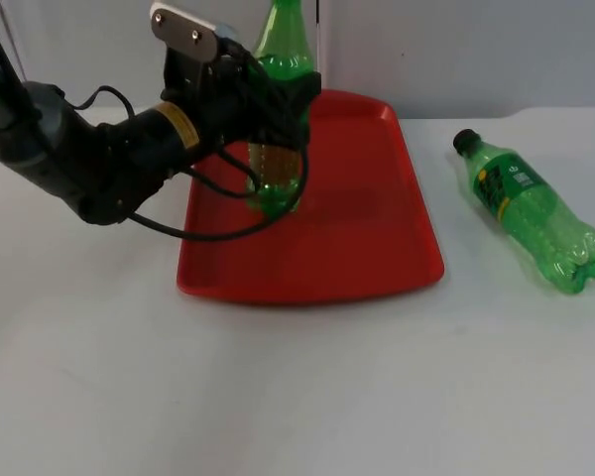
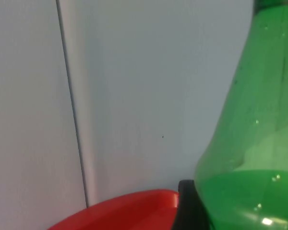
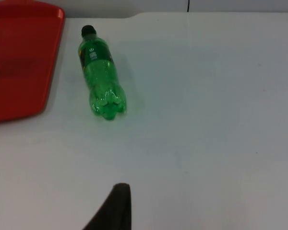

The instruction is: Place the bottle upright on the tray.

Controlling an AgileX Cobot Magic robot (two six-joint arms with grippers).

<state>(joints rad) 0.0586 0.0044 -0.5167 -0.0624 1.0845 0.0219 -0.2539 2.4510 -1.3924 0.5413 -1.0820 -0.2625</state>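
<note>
We find one green bottle (image 1: 278, 119) standing upright on the red tray (image 1: 377, 228), toward the tray's far left part, its base on the tray floor and its neck rising against the grey partition wall (image 1: 476, 50). The left gripper (image 1: 278, 104) reaches in from the left and its jaws are closed around this bottle's upper body, just below the shoulder. In the left wrist view we make out the bottle's green shoulder (image 2: 249, 143) close up, with liquid in its lower body, a black fingertip (image 2: 185, 206) pressed against it, and the tray's rim (image 2: 125, 208) behind, in front of the wall (image 2: 134, 86). A second green bottle (image 1: 531, 208) lies on its side on the white desk (image 1: 278, 397), well apart from the tray on its right, black cap pointing far and left, base pointing near and right. The right wrist view looks onto this lying bottle (image 3: 100, 76), beside the tray's edge (image 3: 24, 62), with bare desk (image 3: 206, 120) around it; from the single black fingertip seen there we cannot tell how the right gripper's jaws stand, and that arm waits off to the right.
</note>
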